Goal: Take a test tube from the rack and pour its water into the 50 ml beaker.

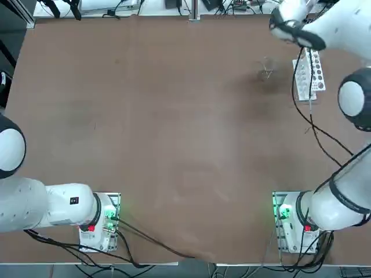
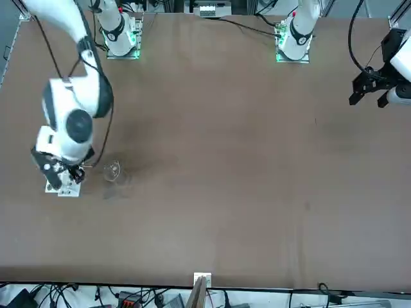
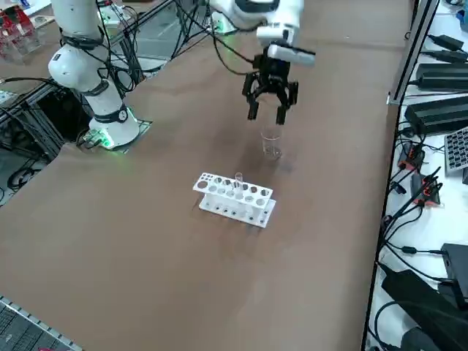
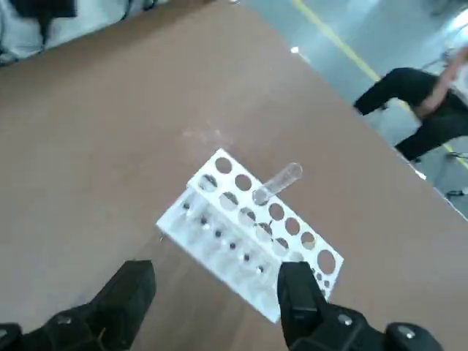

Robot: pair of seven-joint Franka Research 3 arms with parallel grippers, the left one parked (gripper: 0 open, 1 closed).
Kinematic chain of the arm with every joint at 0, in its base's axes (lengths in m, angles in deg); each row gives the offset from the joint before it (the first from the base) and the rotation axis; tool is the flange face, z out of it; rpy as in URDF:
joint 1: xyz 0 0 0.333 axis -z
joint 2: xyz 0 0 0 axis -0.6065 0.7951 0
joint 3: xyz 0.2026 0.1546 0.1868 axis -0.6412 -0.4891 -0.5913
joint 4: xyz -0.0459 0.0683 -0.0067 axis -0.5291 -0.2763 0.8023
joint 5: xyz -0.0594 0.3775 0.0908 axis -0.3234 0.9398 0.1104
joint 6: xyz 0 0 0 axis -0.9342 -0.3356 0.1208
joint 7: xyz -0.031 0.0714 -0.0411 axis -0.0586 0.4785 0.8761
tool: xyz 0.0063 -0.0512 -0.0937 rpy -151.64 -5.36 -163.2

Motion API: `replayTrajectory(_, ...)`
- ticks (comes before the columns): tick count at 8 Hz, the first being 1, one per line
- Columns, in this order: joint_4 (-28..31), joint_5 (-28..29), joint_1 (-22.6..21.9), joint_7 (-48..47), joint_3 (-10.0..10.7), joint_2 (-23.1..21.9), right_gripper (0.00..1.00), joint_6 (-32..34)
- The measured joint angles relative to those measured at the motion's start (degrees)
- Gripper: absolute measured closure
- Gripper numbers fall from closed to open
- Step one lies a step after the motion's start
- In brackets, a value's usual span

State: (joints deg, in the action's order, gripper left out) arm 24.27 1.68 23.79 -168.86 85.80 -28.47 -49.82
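Right wrist view showed your right gripper with its two fingers spread wide and nothing between them, poised above the rack. Directly beyond the gap between the fingers lay the rack's white top plate with its rows of round holes, and from one hole in the row farther from the fingers the test tube rose, its open mouth leaning toward the camera, so its long axis ran close to upright. The tube stood off the midline of the jaws, nearer one finger than the other, so you would probably have needed a small sideways shift before descending. Right side view showed the right gripper hanging high, fingers pointing down, well above the table, with the rack lower in that picture and the test tube projecting just above its top tier. The 50 ml beaker stood upright on the table just beyond the rack, apart from it and almost under the gripper as seen from that side. Top view placed the rack at the table's far right and the beaker to its left, near but not touching. Water in the tube could not be made out.
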Motion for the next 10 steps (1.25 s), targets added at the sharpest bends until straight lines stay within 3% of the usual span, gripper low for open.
replayTrajectory(4, 1.4, -15.9, 0.7, -27.1, 0.9, 7.5, 0.03, 4.4)
replayTrajectory(8, 1.4, -25.1, 0.6, -47.9, 0.9, 12.8, 0.09, 6.4)
replayTrajectory(10, 1.3, -27.6, 0.6, -52.9, 0.9, 14.8, 0.1, 7.9)
